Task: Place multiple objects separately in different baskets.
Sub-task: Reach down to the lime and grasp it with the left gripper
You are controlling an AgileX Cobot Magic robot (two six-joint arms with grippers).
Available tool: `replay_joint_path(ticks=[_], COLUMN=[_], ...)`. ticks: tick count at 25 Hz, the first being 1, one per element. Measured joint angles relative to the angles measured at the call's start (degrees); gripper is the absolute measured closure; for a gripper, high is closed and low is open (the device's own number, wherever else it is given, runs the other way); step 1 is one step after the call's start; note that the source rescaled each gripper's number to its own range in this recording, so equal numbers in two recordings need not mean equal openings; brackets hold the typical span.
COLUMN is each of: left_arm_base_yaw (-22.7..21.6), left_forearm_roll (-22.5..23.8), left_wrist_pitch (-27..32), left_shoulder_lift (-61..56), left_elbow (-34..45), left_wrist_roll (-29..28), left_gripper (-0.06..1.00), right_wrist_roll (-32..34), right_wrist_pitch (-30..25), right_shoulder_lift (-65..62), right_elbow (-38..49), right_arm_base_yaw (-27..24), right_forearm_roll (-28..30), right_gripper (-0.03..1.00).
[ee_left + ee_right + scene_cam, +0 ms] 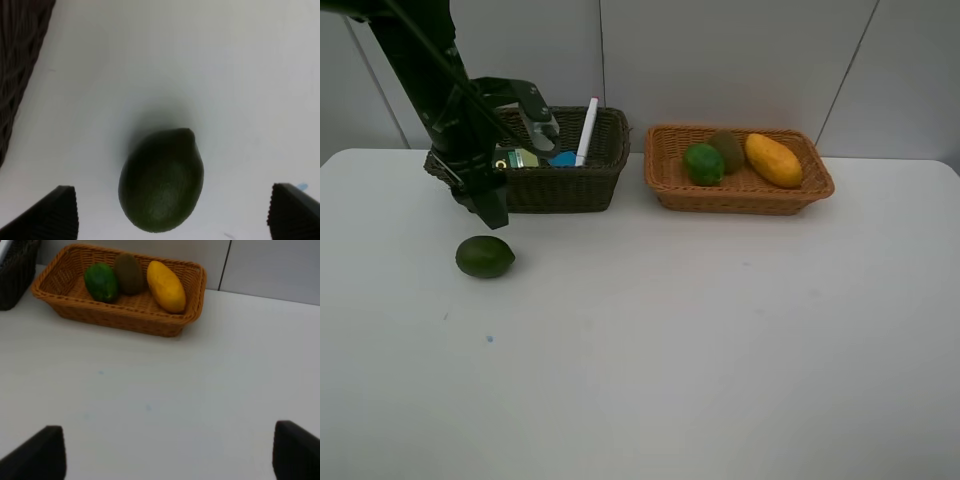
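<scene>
Exterior high: left gripper is hanging just above the green fruit on the table, beside the dark basket.
Left wrist: fingers are standing released, fruit lying between them, untouched.
Right wrist: right gripper is idling released, well apart from the tan basket.
Step, judged: picking the fruit; next, descend and clamp.

Two baskets are sitting side by side at the back of the table. The deeper basket is standing on the left, holding a marker that is leaning upright against its back wall, with an eraser beside it. The shallow basket on the right is holding a round fruit, a kiwi just behind it, and a mango to their right. A second round fruit is lying on the table in front of the deeper basket, toward its left end.
</scene>
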State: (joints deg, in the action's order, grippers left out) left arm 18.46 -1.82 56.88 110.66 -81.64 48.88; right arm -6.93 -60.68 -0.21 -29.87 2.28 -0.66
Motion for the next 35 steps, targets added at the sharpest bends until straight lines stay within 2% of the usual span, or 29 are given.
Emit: replay_joint_path(ticks=[5, 23, 35], left_arm_base_yaw=[0.2, 0.2, 0.2], left_forearm_roll=[1.8, 6.5, 6.9], left_wrist_pitch=[-2.0, -20.3, -21.7], left_shoulder_lift=[3.4, 4.1, 4.1], left_elbow=[0.2, 14.6, 15.0], left_wrist_roll=[0.2, 2.1, 2.1], left_gripper=[-0.05, -0.05, -0.05], right_wrist_roll=[0.0, 0.0, 0.0], right_wrist_pitch=[0.0, 0.0, 0.0], right_shoulder_lift=[0.0, 0.0, 0.0], right_elbow=[0.0, 0.0, 0.0], right_arm_base_yaw=[0.0, 0.0, 0.0], right_forearm_roll=[0.0, 0.0, 0.0], right_gripper=[-0.03, -0.03, -0.03])
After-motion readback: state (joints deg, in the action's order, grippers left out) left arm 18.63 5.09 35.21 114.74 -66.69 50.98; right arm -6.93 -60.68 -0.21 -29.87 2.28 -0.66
